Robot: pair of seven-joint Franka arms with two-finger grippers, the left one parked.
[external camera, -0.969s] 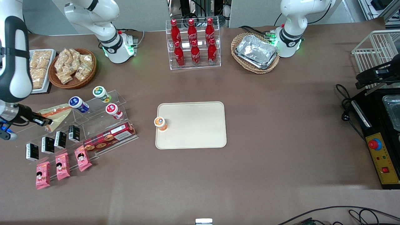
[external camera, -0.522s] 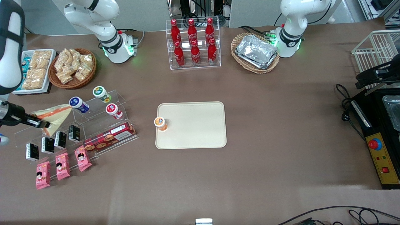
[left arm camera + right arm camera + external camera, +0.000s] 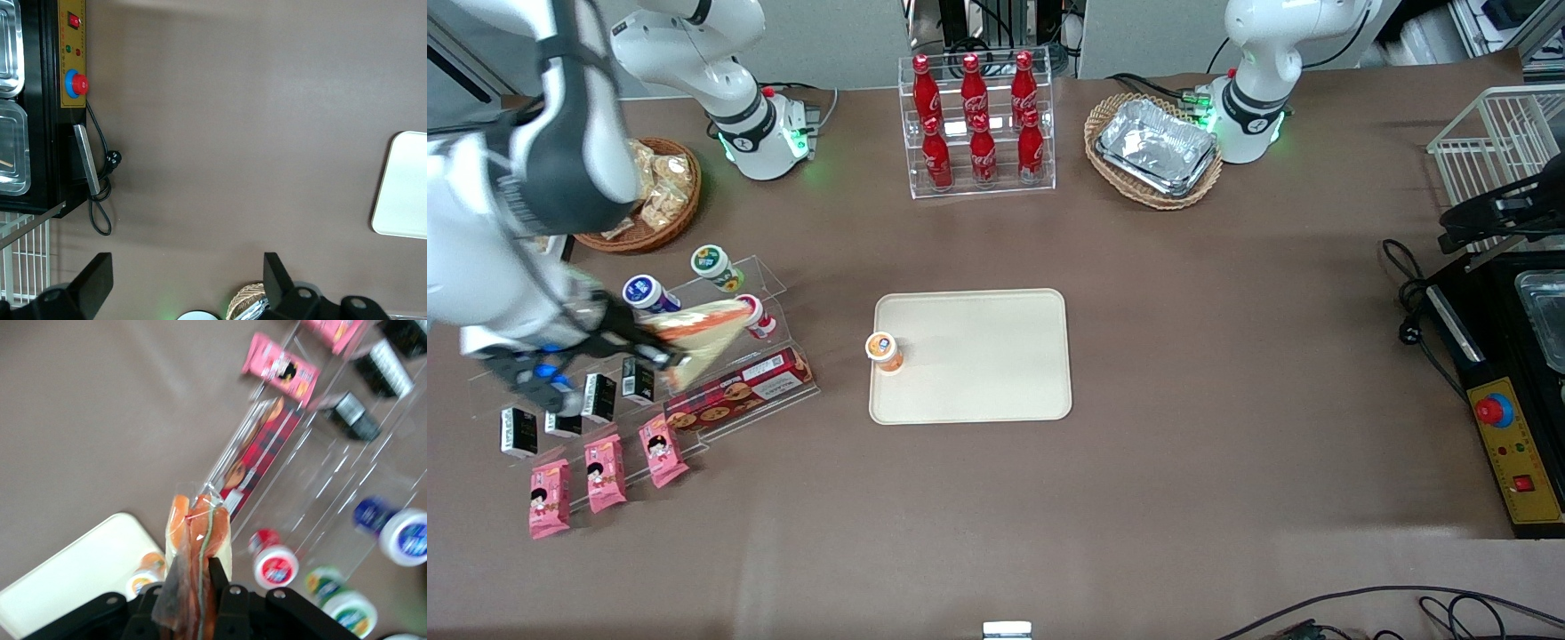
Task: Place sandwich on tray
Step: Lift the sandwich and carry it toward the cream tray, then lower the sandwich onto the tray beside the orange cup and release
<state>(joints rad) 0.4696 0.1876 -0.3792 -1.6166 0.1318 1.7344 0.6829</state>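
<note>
1. The right arm's gripper (image 3: 660, 356), black with two fingers, is clamped on the sandwich (image 3: 698, 336) and holds it in the air above the clear acrylic stand (image 3: 720, 356), at the middle left of the front view.
2. The sandwich is a triangular wedge in crinkled clear film; pale bread faces show, with orange filling along one edge. In the right wrist view the orange and green layers (image 3: 200, 550) sit pinched between the two dark fingers (image 3: 217, 577).
3. The tray (image 3: 971, 356) is flat, matte cream-beige, rectangular with rounded corners and a low rim. It lies at the centre of the front view on the brown table (image 3: 1183, 356), well apart from the sandwich.
4. A small orange cup (image 3: 884, 350) with a printed lid stands at the tray's edge, on the side toward the working arm.
5. On the stand sit round lidded cups in blue (image 3: 644, 292), green (image 3: 713, 265) and red (image 3: 752, 313), a long red biscuit box (image 3: 740, 388), small black cartons (image 3: 637, 375) and glossy pink packets (image 3: 662, 450).
6. The sandwich covers part of the red cup.
7. The white arm hides much of the wicker basket of snacks (image 3: 660, 197) at the upper left.
8. The right wrist view is motion-blurred, so labels there cannot be read.
</note>
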